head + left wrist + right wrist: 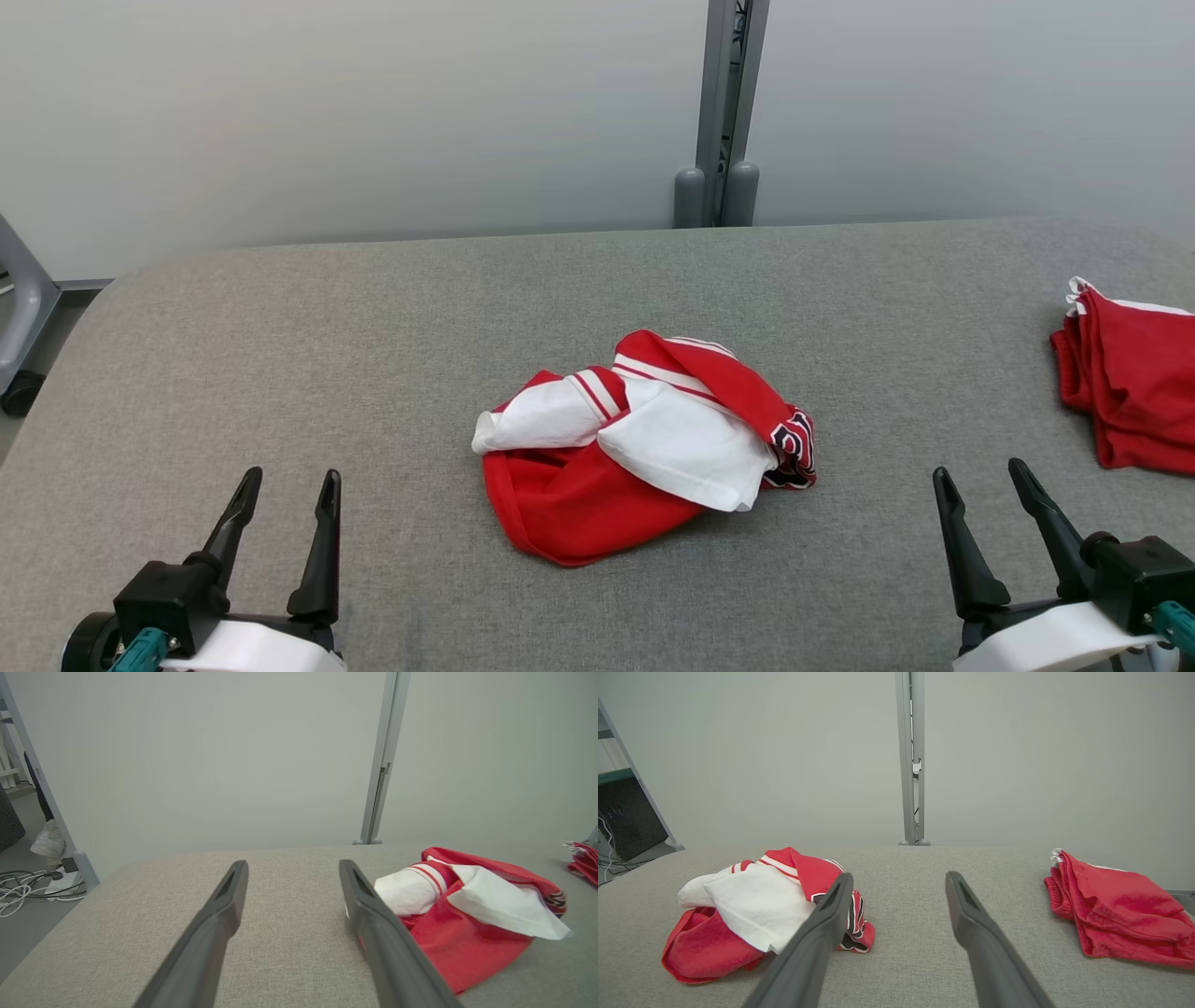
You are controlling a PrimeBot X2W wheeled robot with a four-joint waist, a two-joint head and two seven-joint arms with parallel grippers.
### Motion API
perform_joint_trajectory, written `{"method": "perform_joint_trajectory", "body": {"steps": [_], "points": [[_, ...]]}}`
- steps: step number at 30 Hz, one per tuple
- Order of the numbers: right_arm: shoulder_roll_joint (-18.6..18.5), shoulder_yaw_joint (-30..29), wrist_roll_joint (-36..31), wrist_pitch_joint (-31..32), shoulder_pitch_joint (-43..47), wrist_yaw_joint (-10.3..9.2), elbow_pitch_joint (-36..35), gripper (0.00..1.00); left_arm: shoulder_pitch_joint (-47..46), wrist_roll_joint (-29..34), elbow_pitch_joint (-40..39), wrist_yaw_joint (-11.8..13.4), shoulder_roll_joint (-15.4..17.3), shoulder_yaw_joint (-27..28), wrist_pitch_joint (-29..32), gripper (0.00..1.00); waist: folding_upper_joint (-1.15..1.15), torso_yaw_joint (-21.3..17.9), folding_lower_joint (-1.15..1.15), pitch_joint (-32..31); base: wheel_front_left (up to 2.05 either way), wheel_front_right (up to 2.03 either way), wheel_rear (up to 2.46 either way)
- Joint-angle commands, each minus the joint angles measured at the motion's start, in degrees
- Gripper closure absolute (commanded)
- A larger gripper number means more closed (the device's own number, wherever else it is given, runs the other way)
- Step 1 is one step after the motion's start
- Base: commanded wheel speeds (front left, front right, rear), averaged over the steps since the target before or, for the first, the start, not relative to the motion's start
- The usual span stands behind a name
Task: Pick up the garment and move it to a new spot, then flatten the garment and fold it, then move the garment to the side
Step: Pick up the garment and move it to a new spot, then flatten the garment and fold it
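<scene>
Grey woven upholstery is stretched over the broad padded table (373, 317), which is backed by a plain pale wall and a grey metal post (724, 112). The left gripper (290, 474) is held spread wide with nothing between its long dark fingers. It is poised well above the surface, nearer the robot than the crumpled red-and-white jersey garment (644, 448) and well off to that garment's left. The right gripper (977, 467) is likewise opened fully and empty, well off to the garment's right.

Both are judged to be parked clear on either flank so that the heap can be seen unobstructed and approached from either side. The garment is bunched in the middle of the table, with white panels folded over red cloth and a dark printed patch turned towards its right edge. Nothing touches it, so the pick-up is judged not yet begun. Far to the garment's right, a second red cloth bundle (1134, 392) is laid roughly folded at the table's edge, apparently kept out of the working area.
</scene>
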Motion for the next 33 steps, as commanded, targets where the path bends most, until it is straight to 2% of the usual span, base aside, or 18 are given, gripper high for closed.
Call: {"method": "perform_joint_trajectory", "body": {"steps": [1,23,33], "points": [[-0.3,-0.2,0.0,0.0,0.3,0.01,-0.2,0.0,0.6,0.3,-0.3,0.4,0.3,0.0,0.2,0.0,0.0,0.1,0.0,0.0,0.0,0.0,0.0],[-0.2,-0.1,-0.2,0.1,-0.4,0.01,-0.8,0.0,-0.6,0.7,-1.4,1.1,0.7,-1.3,0.9,0.0,0.0,1.1,0.0,0.8,0.0,0.0,0.0],[-3.7,10.7,-2.1,1.3,-5.8,0.01,3.2,0.0,-5.2,0.9,-0.2,-0.4,-0.4,-3.1,0.1,0.0,0.0,5.9,0.0,5.0,0.0,0.0,0.0]]}}
